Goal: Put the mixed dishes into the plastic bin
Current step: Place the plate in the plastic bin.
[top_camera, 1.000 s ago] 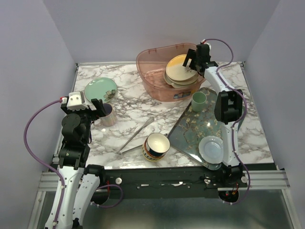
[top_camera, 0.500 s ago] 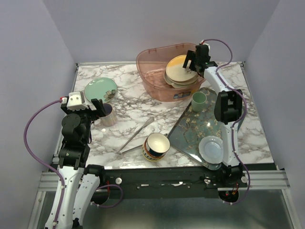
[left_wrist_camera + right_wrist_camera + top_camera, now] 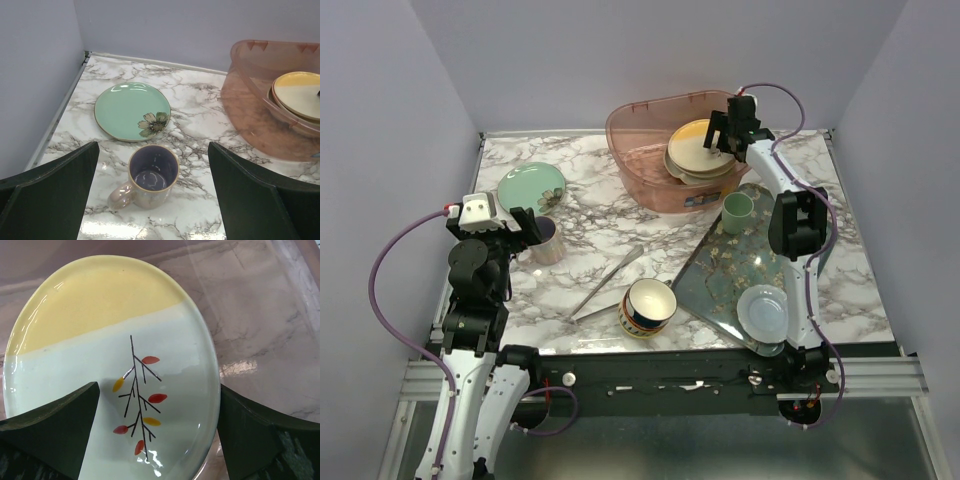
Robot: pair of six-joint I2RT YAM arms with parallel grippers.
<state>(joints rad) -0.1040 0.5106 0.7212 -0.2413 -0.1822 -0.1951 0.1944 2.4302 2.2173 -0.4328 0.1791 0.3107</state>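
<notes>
Currently the pink plastic bin (image 3: 638, 185) sits at the far side of the marble surface (image 3: 610, 225) holding a stack topped by a yellow-and-cream plate (image 3: 695, 150), with the right hand (image 3: 722, 135) spread empty just above it, the left hand (image 3: 527, 232) released near the lilac mug (image 3: 549, 244) and mint-green plate (image 3: 531, 187), and plain pale walls (image 3: 620, 50) around.

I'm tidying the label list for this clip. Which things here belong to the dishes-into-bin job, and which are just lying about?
Job: plastic bin, yellow-and-cream plate already in it, mint-green plate, lilac mug, patterned bowl, green cup, pale blue bowl.
Lying about: metal tongs, floral tray.
</notes>
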